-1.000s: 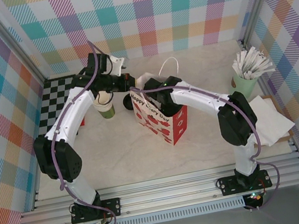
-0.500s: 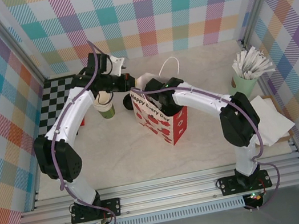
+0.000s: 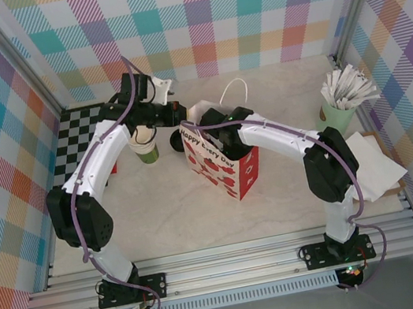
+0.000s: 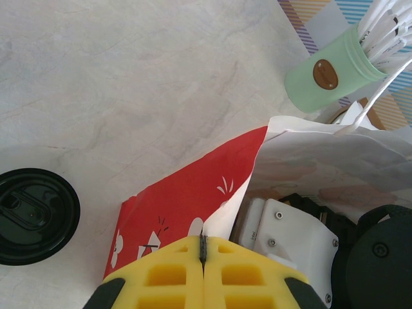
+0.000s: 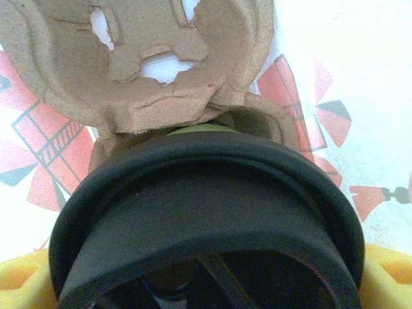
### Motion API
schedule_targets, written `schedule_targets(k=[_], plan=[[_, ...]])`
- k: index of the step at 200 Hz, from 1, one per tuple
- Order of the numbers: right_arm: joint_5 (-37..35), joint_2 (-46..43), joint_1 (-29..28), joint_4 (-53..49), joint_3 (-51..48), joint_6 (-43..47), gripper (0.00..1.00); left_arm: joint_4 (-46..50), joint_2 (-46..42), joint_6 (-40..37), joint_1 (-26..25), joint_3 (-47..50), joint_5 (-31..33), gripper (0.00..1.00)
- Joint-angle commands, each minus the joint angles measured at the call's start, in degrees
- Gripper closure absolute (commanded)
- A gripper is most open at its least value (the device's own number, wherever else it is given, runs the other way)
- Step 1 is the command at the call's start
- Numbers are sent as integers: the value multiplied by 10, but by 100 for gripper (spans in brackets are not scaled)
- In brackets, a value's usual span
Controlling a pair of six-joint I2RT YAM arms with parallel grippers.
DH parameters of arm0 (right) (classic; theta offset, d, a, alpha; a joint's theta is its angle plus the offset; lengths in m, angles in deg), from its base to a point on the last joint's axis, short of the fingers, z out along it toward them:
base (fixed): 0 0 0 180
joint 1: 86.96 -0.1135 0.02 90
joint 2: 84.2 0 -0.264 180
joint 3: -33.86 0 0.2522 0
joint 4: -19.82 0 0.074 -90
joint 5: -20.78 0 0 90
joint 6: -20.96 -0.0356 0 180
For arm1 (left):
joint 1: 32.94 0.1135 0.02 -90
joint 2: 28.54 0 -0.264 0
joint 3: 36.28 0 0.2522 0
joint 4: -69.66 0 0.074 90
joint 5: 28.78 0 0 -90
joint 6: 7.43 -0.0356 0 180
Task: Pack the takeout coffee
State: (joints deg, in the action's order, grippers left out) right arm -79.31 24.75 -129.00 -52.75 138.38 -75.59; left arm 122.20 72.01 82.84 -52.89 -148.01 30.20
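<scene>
The takeout coffee (image 5: 206, 193) shows its black lid and a sliver of green below it, seated in a brown cardboard carrier (image 5: 161, 58) inside the bag. My right gripper (image 5: 206, 273) is shut on the cup, a yellow finger (image 5: 16, 283) at each side of the lid. From above, the right gripper (image 3: 216, 119) reaches down into the red-and-white paper bag (image 3: 224, 163). My left gripper (image 4: 203, 239) is shut on the bag's rim (image 4: 238, 193), holding the mouth apart. In the top view the left gripper (image 3: 183, 119) sits at the bag's left corner.
A lidless stack of cream-and-green cups (image 3: 143, 145) stands left of the bag under the left arm. A round black lid (image 4: 32, 215) lies on the table beside the bag. The mint cup of white sticks (image 3: 340, 108) and white napkins (image 3: 371, 157) are at the right, a checkered mat (image 3: 79, 137) at the back left.
</scene>
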Motion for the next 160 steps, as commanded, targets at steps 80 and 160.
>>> schedule_targets(k=[80,160], plan=[[-10,50,1,-28,-25,7,78,16,6,3,3,2,-2,100],[-8,24,1,-38,-7,7,76,6,-2,5,3,9,-6,100]])
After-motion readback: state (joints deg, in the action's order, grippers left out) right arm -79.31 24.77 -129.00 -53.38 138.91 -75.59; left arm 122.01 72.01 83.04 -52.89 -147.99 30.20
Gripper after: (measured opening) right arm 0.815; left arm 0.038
